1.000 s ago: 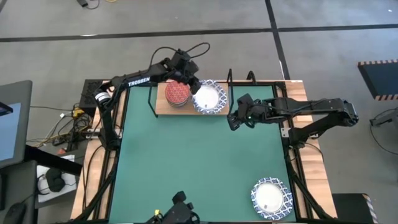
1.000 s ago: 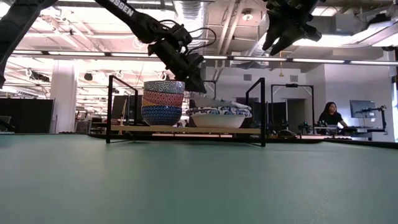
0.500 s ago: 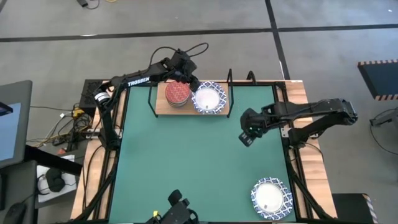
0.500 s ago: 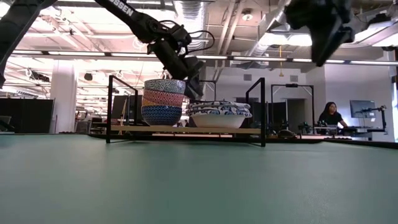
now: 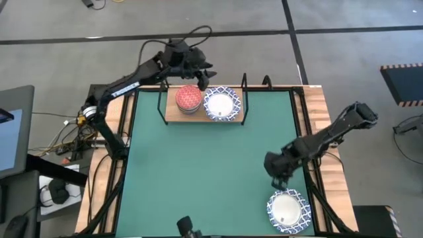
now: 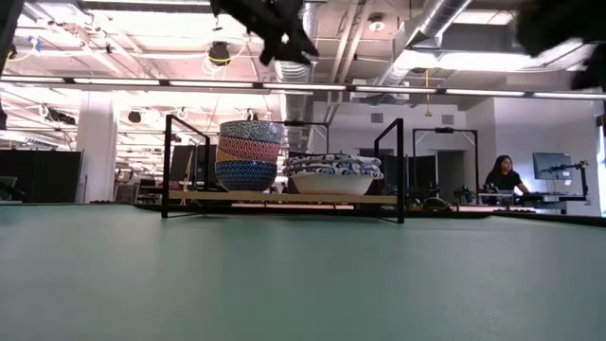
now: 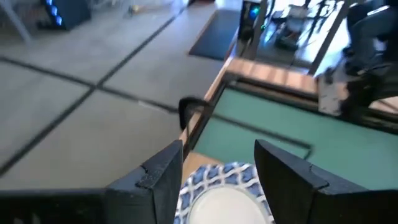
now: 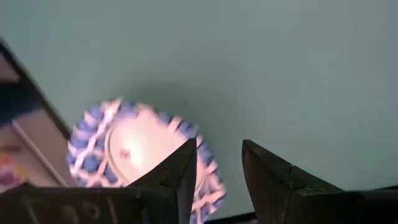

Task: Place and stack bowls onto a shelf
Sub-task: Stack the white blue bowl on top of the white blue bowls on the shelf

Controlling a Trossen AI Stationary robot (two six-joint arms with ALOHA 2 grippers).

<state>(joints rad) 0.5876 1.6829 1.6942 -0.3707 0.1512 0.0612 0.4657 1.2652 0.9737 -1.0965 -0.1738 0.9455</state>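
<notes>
The light-wood shelf (image 5: 170,117) stands at the far edge of the green mat. On it sits a stack of small patterned bowls (image 5: 188,99), also in the low view (image 6: 248,156), and beside it a white bowl with a blue-patterned rim (image 5: 221,104), which the low view shows as stacked wide bowls (image 6: 331,176). My left gripper (image 5: 201,74) is open and empty, high above the shelf (image 7: 217,165). Another white blue-rimmed bowl (image 5: 287,210) rests on the mat at the near right. My right gripper (image 5: 276,173) is open and empty just far-left of it, with the bowl ahead of the fingers (image 8: 137,155).
The green mat (image 5: 198,172) covers the table between shelf and near-right bowl. Black wire end frames (image 6: 171,161) rise at both shelf ends. Wooden table borders and black rails (image 5: 310,165) run along the right side. A person sits far back in the room (image 6: 500,176).
My left gripper has risen from beside the bowls on the shelf and now hangs well above them. My right gripper has swung from near the shelf's right end toward the table's near right, down to the lone white bowl. The bowls have stayed in place.
</notes>
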